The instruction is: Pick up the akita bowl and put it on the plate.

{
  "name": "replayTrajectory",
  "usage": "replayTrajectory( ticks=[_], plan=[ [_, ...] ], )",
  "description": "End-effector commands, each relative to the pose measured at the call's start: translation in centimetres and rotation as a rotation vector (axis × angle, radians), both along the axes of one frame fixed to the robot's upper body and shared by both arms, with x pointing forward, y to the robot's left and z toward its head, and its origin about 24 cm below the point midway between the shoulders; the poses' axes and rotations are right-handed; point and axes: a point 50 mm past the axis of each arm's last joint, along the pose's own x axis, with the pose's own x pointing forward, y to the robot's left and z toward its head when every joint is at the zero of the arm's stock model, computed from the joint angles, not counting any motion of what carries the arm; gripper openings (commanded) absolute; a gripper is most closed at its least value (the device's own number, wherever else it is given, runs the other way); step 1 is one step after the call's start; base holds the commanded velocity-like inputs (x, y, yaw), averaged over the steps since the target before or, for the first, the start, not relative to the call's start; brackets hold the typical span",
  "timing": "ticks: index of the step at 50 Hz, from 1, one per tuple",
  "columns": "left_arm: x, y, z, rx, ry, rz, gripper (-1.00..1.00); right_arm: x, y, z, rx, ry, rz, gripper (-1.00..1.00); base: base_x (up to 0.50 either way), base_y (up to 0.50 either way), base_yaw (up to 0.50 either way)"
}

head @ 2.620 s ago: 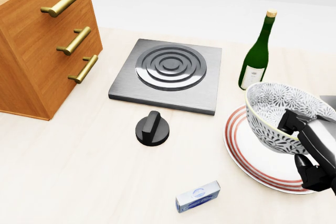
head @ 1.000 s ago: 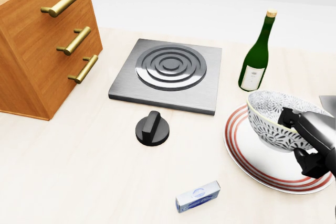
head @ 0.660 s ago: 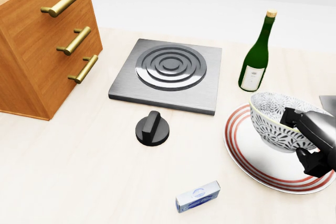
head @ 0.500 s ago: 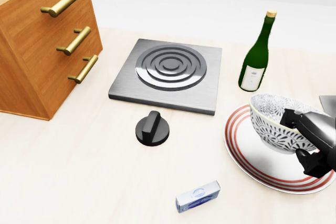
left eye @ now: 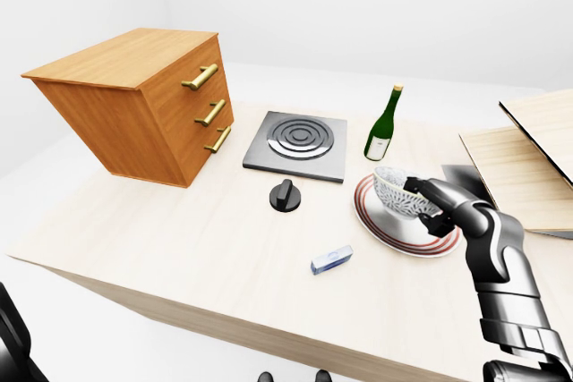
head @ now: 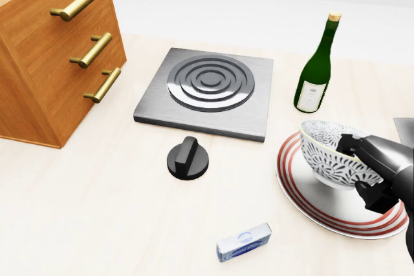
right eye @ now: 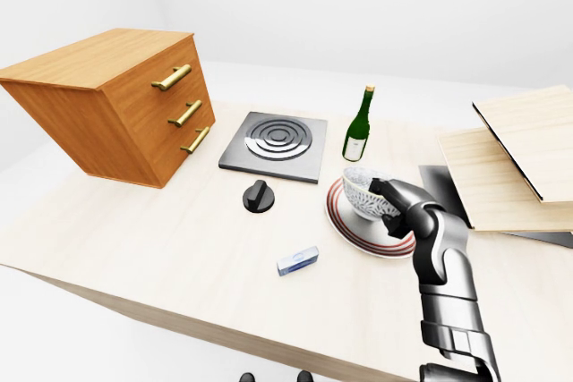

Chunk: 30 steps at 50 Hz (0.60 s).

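Observation:
The akita bowl [head: 326, 153], white with a dark floral pattern, stands upright on the red-ringed white plate [head: 304, 192] at the right of the head view. Its foot seems to rest on the plate's middle. My right hand [head: 363, 169] comes in from the right edge and is shut on the bowl's right rim, with fingers [head: 352, 144] over the rim and the thumb below on the outside. Of the left hand only dark fingertips show, at the bottom edge of both eye views near the middle; a dark shape [left eye: 11, 337] sits at the bottom left corner of the left-eye view.
A green wine bottle [head: 315, 69] stands just above the plate. A grey hob plate [head: 207, 92], a black knob [head: 187, 156] and a small blue-white box [head: 243, 242] lie to the left. A wooden drawer cabinet [head: 45, 50] is at far left, and wooden boards [left eye: 528, 158] are at far right.
The right hand has lowered the bowl and carried it slightly left; the bowl has gone from tilted above the plate to upright on it. The camera has not moved.

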Motion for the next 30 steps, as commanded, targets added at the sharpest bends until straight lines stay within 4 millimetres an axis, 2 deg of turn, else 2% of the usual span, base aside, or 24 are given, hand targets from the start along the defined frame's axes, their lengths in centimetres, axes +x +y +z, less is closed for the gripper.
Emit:
replayTrajectory(
  ticks=[1, 11, 19, 20, 21, 26, 28, 29, 30],
  plan=[
    [0.0, 0.0, 0.0, 0.0, -0.001, -0.001, 1.0, 0.7, -0.4, 0.0, 0.003, 0.021, -0.013, -1.0, 0.0, 0.0, 0.0],
    [0.0, -0.1, -0.1, 0.004, 0.0, 0.0, 1.0, 1.8, -0.1, -0.4, 0.006, 0.017, -0.014, -1.0, 0.0, 0.0, 0.0],
    [-0.1, 0.0, -0.1, 0.005, -0.002, -0.001, 1.0, 1.8, -0.3, -0.6, -0.006, 0.009, -0.026, -1.0, 0.0, 0.0, 0.0],
    [-0.1, 0.0, -0.1, 0.005, -0.002, -0.001, 1.0, 1.7, -0.4, -0.6, -0.011, 0.02, -0.024, 0.31, 0.0, 0.0, 0.0],
    [-0.1, -0.1, -0.1, 0.008, -0.003, 0.0, 1.0, 1.6, -0.4, -0.5, -0.017, 0.021, -0.021, 1.0, 0.0, 0.0, 0.0],
    [0.0, -0.1, 0.0, 0.009, -0.005, 0.0, 1.0, 0.5, -1.0, 2.2, -0.056, -0.052, -0.015, 1.0, 0.0, 0.0, 0.0],
    [0.0, -0.1, -0.1, 0.01, -0.004, 0.0, 1.0, -0.5, -1.1, 4.8, -0.091, -0.162, -0.013, 1.0, 0.0, 0.0, 0.0],
    [0.0, -0.1, -0.1, 0.01, -0.004, 0.001, 1.0, -1.8, -1.7, 7.8, -0.138, -0.283, -0.023, 1.0, 0.0, 0.0, 0.0],
    [0.0, -0.1, -0.1, 0.009, -0.003, 0.0, 1.0, -2.5, -1.8, 9.4, -0.163, -0.346, -0.029, 1.0, 0.0, 0.0, 0.0]
  ],
)
